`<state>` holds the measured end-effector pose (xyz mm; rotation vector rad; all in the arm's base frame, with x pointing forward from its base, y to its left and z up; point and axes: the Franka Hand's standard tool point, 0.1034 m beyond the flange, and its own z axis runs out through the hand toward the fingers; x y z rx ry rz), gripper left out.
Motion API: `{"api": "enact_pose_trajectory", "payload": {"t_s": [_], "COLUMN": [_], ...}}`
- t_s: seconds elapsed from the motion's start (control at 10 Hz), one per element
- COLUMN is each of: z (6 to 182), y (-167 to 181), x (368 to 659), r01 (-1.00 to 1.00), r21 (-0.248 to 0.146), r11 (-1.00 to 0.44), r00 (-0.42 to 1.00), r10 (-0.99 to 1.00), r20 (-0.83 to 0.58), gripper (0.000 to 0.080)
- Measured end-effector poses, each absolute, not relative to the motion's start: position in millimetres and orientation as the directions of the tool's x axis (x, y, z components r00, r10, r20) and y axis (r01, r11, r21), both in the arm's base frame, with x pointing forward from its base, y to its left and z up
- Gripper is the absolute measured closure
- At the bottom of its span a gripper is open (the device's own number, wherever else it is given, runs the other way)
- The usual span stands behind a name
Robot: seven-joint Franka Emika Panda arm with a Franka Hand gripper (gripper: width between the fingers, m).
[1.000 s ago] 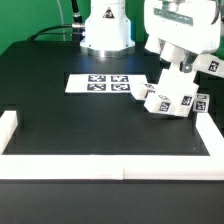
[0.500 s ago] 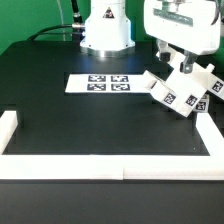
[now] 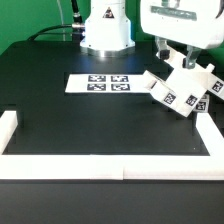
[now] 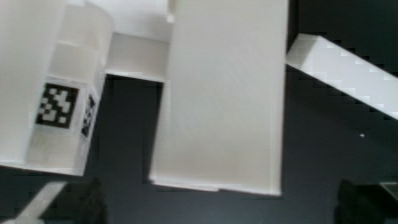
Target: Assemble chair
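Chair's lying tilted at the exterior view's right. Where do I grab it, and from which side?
Probably grip the chair across its long flat slab, the one centred in the wrist view, coming from above. Its straight parallel edges suit a pinch, and neighbouring slabs crowd any side approach.

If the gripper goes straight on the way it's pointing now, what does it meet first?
Most likely the white chair right below the open gripper; the chair fills the wrist view. Depth is unclear, so contact could come sooner or later than it looks.
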<state>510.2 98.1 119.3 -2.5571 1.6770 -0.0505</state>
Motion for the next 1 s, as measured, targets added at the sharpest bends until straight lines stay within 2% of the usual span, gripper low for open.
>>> {"api": "enact_pose_trajectory", "payload": {"t_s": [0.2, 0.3, 0.8, 1.0], "z": [138.6, 142.1, 138.8, 146.8], "y": [106.0, 108.5, 111.3, 130.1], "x": [511.0, 511.9, 508.5, 491.0], "r01": [-0.908, -0.907, -0.912, -0.921], "r21": [-0.119, -0.126, -0.117, -0.126], "r11": [-0.403, -0.402, -0.394, -0.369], "r00": [0.409, 0.409, 0.401, 0.379], "r10": [-0.912, -0.912, -0.915, -0.923], "r20": [-0.037, -0.040, -0.042, -0.068], "gripper": [0.0151, 0.0151, 0.0151, 0.0151]}}
